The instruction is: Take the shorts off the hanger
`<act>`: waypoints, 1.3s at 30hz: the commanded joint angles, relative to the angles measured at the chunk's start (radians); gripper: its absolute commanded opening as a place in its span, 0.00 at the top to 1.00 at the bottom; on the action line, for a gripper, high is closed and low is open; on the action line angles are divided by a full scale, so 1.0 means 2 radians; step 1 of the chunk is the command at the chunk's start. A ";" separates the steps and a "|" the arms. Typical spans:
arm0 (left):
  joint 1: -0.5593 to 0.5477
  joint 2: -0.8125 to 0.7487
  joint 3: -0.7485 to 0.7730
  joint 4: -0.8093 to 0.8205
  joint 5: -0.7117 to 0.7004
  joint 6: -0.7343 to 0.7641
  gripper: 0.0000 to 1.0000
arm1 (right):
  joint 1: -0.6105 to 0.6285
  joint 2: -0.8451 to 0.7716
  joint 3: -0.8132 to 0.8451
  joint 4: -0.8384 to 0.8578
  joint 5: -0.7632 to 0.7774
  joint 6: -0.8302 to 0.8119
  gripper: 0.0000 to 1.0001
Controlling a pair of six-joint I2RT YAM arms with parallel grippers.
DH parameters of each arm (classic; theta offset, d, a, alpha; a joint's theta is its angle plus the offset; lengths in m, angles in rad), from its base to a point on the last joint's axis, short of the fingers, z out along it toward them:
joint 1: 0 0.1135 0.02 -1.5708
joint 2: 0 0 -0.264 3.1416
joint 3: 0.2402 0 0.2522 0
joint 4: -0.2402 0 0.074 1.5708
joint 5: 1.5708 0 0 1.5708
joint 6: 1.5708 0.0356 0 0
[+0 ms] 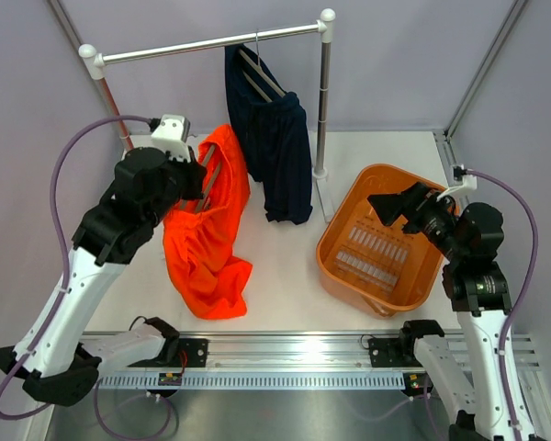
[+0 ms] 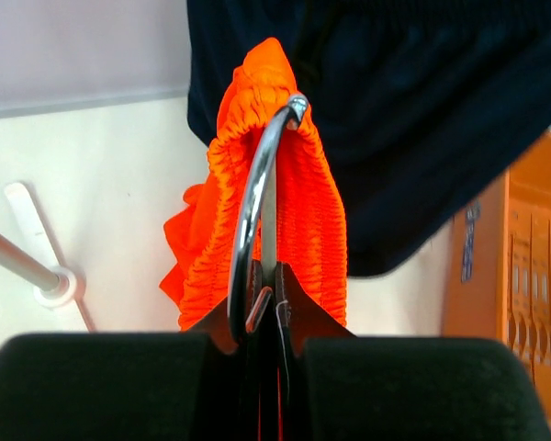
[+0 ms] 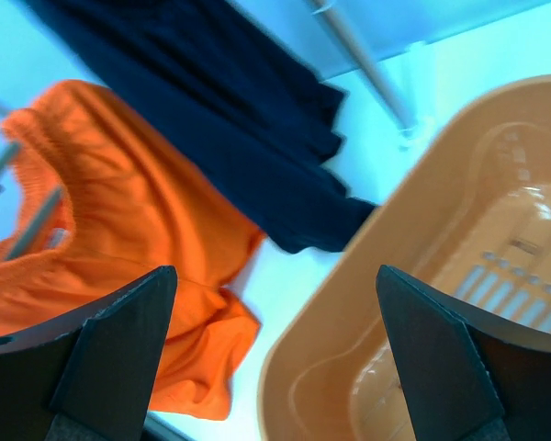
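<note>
Top external: our left gripper (image 1: 195, 175) pinches the wooden hanger (image 1: 211, 171) carrying the orange shorts (image 1: 207, 248), hem on the table (image 1: 289, 276), at 9 o'clock of the orange basket (image 1: 342, 230). Navy shorts (image 1: 280, 156) hang on the rail (image 1: 211, 43) at 12 o'clock.
Left wrist: we see the fingers (image 2: 119, 386) pressed together on the hanger, waistband hanging behind its metal hook (image 2: 253, 202).
Right wrist: right gripper (image 3: 271, 285) fingers spread, holding nothing, basket at 4 o'clock.

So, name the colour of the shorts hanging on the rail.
Dark navy shorts; top external view.
</note>
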 commanded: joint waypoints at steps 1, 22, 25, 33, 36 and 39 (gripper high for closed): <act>-0.021 -0.044 -0.037 0.004 0.011 -0.001 1.00 | 0.049 0.023 0.042 0.018 -0.015 -0.011 0.01; -0.052 -0.137 -0.151 0.007 0.109 0.007 1.00 | 0.474 0.360 0.264 0.003 0.361 -0.073 0.12; -0.052 -0.133 -0.149 0.008 0.115 0.006 1.00 | 0.487 0.384 0.285 -0.002 0.374 -0.079 0.14; -0.063 -0.117 -0.147 0.016 0.110 0.001 1.00 | 0.502 0.409 0.297 -0.001 0.381 -0.080 0.16; -0.067 -0.111 -0.145 0.018 0.108 -0.001 1.00 | 0.504 0.412 0.295 0.000 0.381 -0.079 0.17; -0.072 -0.105 -0.142 0.021 0.104 -0.003 1.00 | 0.508 0.414 0.295 0.000 0.379 -0.080 0.18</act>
